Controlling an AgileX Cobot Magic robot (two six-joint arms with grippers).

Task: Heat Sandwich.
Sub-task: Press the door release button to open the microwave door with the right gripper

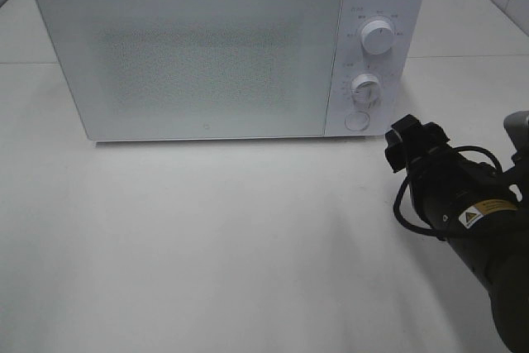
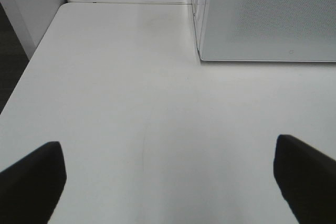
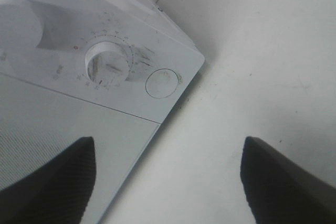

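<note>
right fingers (image 3: 52, 182): dark, ribbed pads, spread wide; nothing btwn them.
right gripper (image 1: 416, 140): jaws apart, empty; over the table (image 1: 248, 245), in front of the microwave's lower R front corner, near it but not touching.
right gripper aim: wrist view looks at the control panel; round button (image 3: 160, 83) and lower knob (image 3: 107, 62) sit ahead of the gap btwn the pads.
right arm (image 1: 471, 212): black, comes in from the R edge of the high view; black cable looped along it, small yellow warning label on its side.
left fingers (image 2: 307, 179): two dark tips at opposite edges of the wrist view, spread fully; only bare tabletop btwn them.
left gripper (image 2: 168, 166): jaws wide apart, empty; outside the high view.
left gripper surroundings: white tabletop under it; microwave's L front corner ahead and off to one side, well apart.
microwave (image 1: 207, 55): white, stands at the back of the table; door (image 1: 198, 51) shut, speckled window panel opaque from here.
controls: upper knob (image 1: 378, 40) above lower knob, round button at the bottom of the panel.
sandwich: not seen in any view; cannot tell where it is.
</note>
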